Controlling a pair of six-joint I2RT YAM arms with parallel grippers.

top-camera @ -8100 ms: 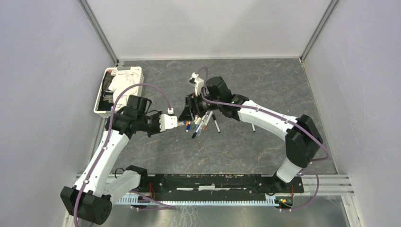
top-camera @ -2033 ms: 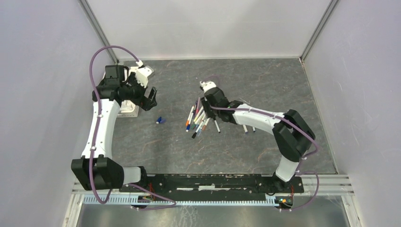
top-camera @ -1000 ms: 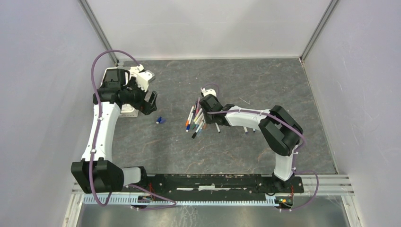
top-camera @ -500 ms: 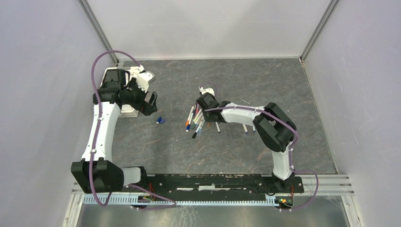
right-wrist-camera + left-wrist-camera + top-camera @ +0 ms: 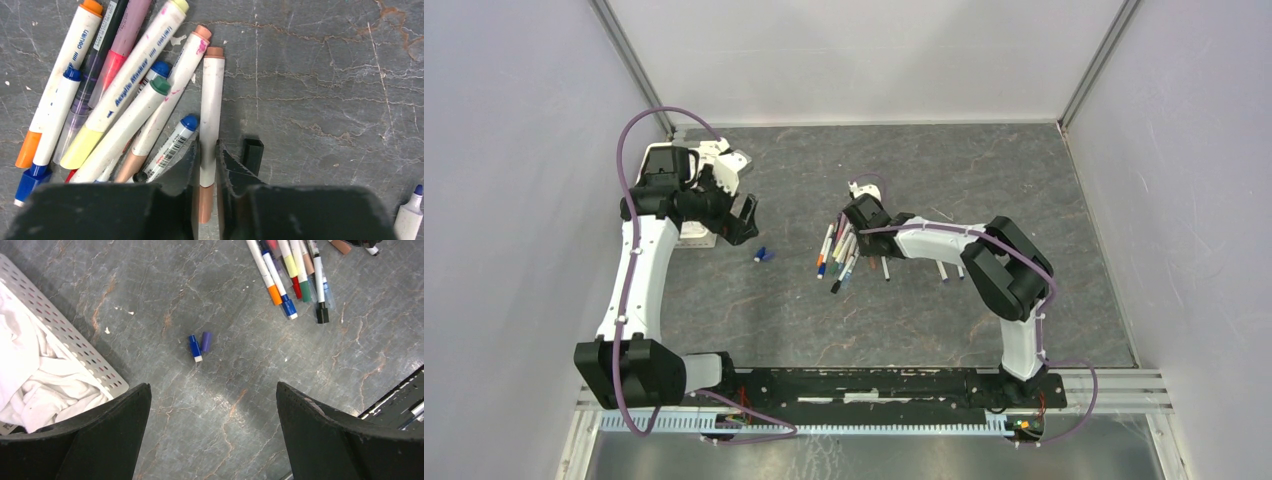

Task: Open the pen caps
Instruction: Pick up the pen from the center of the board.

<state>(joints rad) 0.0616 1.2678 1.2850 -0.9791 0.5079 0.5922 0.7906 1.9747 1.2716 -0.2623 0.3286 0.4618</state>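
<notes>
While left end effector (image 5: 211, 389) hangs wide apart over blue cap (image 5: 195, 348), right end effector (image 5: 207, 147) clamps tan-capped pen (image 5: 212, 100), lower centre

Left gripper (image 5: 212, 388): jaws wide apart, fingers (image 5: 95, 440) at bottom L and R corners. Ctr frame: blue cap (image 5: 195, 348) and purple cap (image 5: 206, 341) side by side on grey table (image 5: 150, 290). Upper R: pens (image 5: 292, 275) fanned, capped ends down-frame. L edge: perforated tray (image 5: 90, 367) w/ white cloth (image 5: 30, 385).

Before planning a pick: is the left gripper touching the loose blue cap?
Apart. Left wrist view: the blue cap lies on the table, clear of the open left gripper.
</notes>
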